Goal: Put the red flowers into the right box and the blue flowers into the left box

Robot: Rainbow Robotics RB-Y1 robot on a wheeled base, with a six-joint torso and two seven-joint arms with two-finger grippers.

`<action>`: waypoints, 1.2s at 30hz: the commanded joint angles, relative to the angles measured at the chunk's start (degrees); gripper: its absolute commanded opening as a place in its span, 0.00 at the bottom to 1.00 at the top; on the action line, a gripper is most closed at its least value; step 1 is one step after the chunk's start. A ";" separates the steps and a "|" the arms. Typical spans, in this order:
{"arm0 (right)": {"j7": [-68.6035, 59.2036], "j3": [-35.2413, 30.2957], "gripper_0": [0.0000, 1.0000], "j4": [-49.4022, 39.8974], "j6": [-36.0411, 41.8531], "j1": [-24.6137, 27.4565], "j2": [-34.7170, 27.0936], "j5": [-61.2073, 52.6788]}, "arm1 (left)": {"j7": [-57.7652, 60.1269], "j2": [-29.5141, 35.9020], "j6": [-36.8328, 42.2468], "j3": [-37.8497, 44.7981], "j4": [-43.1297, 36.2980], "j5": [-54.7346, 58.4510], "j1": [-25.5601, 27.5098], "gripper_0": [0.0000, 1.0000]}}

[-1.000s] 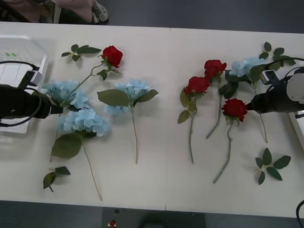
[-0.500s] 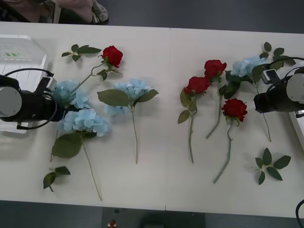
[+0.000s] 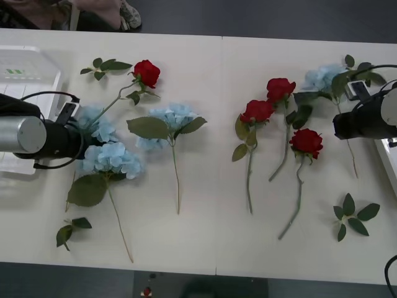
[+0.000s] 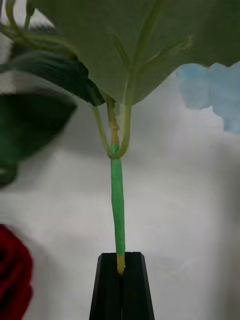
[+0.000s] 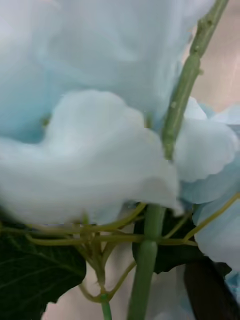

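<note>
Table (image 3: 205,248): pale, seen from above; flowers lie flat in 2 loose groups.
Right gripper (image 4: 121,265): its black fingers are pressed together on the thin green stem of a blue flower (image 3: 322,77) at the table's right side. The pale bloom lies away from the robot; the stem's long axis runs back toward the near edge.
Right box (image 3: 388,164): white rim just beside this arm, at the table's right edge.
Judgement: this flower belongs in the left box (image 3: 25,81), far across the table, so the carry is long.
Left gripper (image 3: 77,139): buried among the 3 blue flowers (image 3: 111,158) at the left, just beside the left box; its fingers are apart.
Red flowers (image 3: 257,112): 3 lie centre-right, 1 upper left.
Open room: bare table along the near edge.
</note>
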 commanded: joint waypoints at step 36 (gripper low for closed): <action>3.06 -6.47 0.00 -17.68 13.64 -13.25 16.77 -63.07 | 0.31 18.33 23.74 10.99 -23.89 17.05 -3.20 0.00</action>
